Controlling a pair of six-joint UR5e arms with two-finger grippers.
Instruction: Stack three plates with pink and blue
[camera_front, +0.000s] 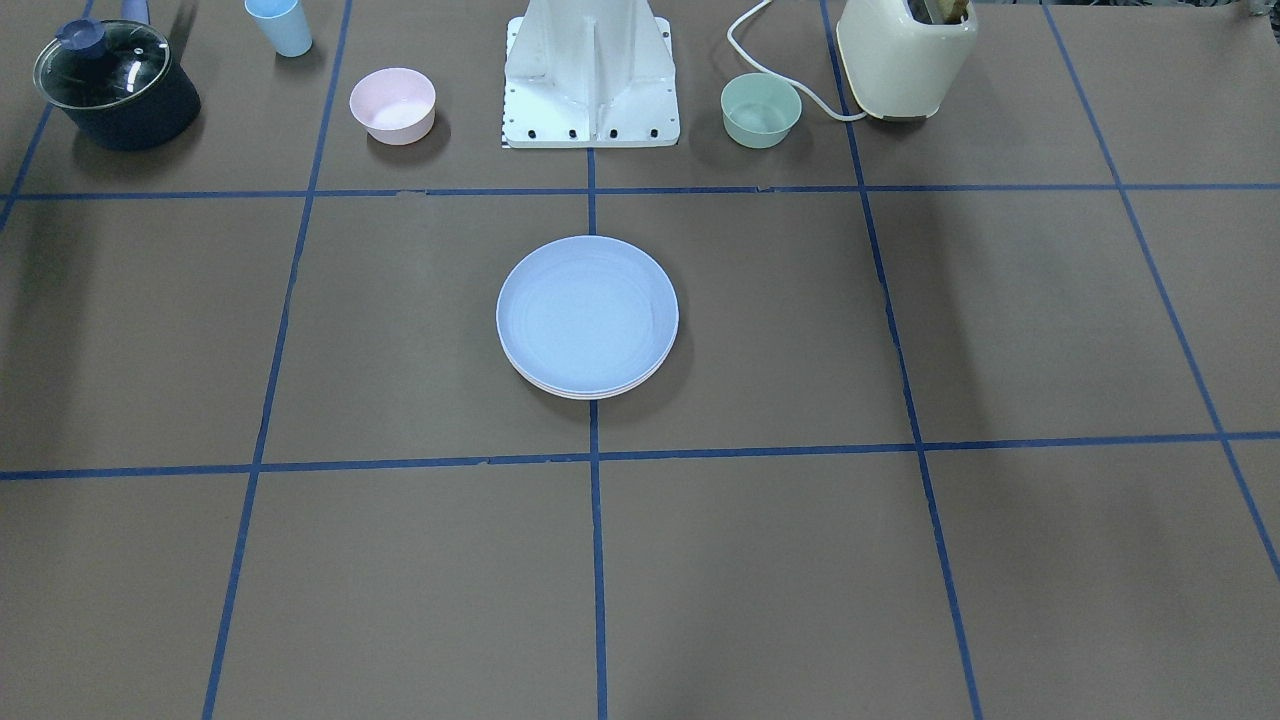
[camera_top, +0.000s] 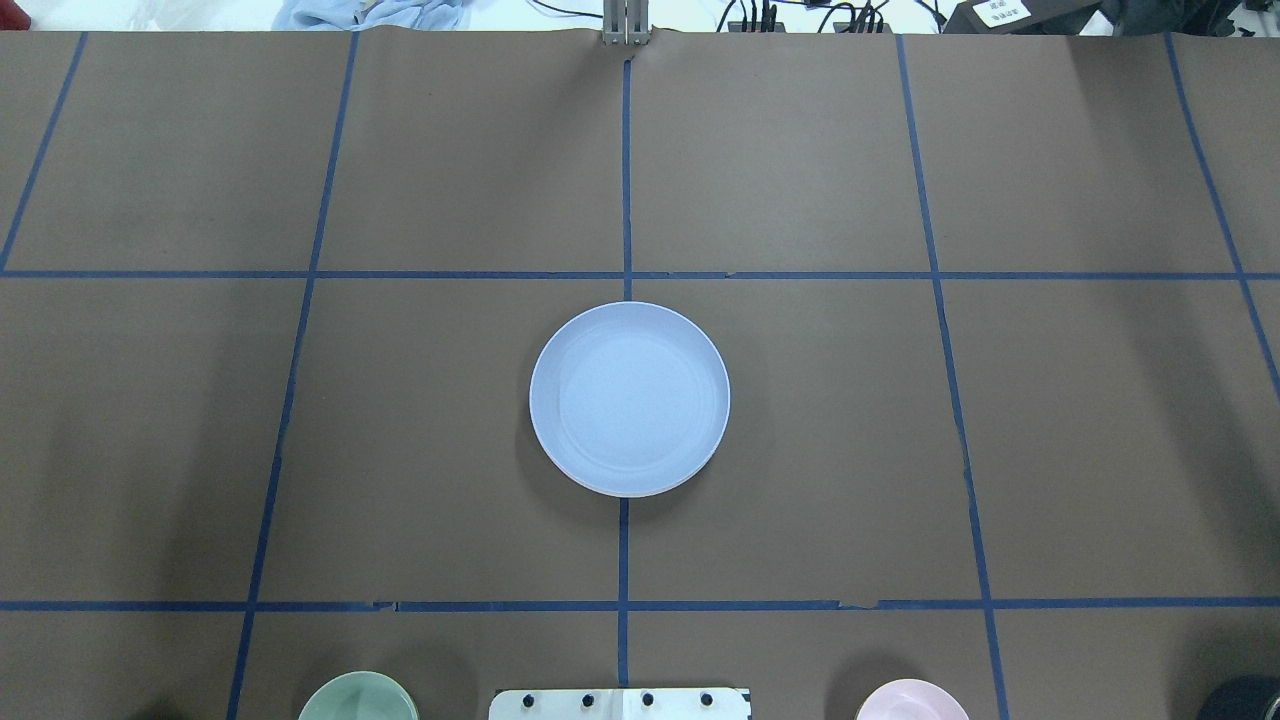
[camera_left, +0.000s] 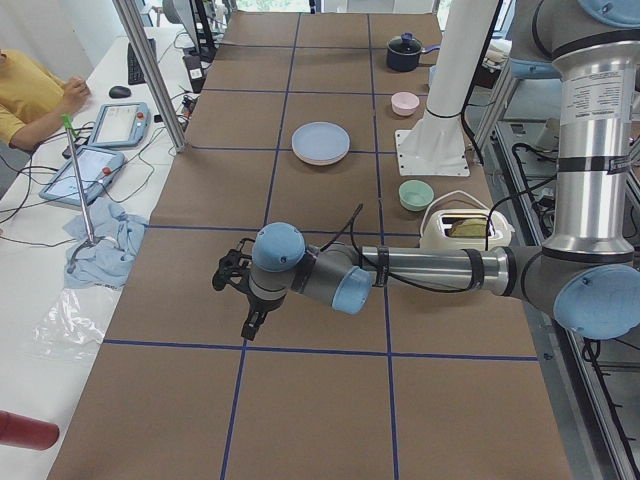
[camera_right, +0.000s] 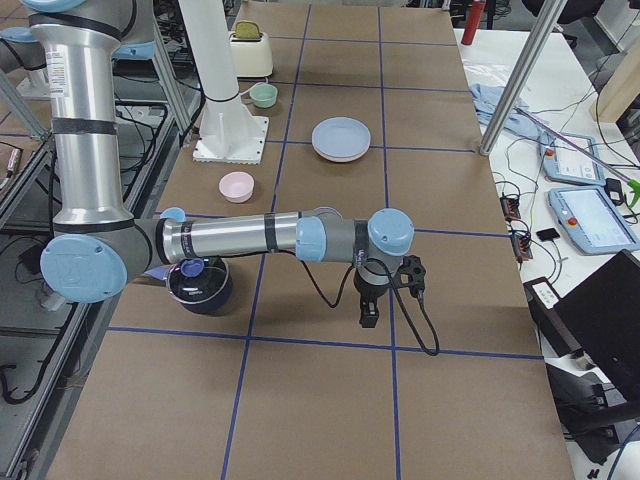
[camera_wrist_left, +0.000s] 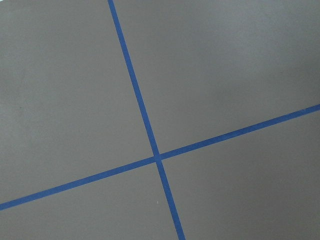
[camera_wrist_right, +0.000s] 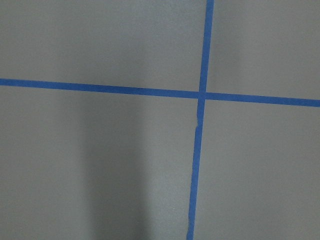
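Observation:
The light blue plate (camera_front: 587, 312) lies at the table's middle, on top of a stack; it also shows in the overhead view (camera_top: 629, 395) and both side views (camera_left: 320, 141) (camera_right: 341, 137). Thin pale rims (camera_front: 592, 393) of plates beneath it show at its near edge; I cannot tell their colours, so the pink and cream plates are hidden. My left gripper (camera_left: 251, 323) hangs over bare table far from the stack, seen only in the exterior left view. My right gripper (camera_right: 368, 314) hangs likewise, seen only in the exterior right view. I cannot tell whether either is open or shut.
Along the robot's side stand a small pink bowl (camera_front: 392, 104), a small green bowl (camera_front: 761, 109), a cream toaster (camera_front: 905, 55), a lidded dark pot (camera_front: 115, 85), a blue cup (camera_front: 280, 25) and the robot base (camera_front: 590, 90). Both wrist views show only brown table and blue tape.

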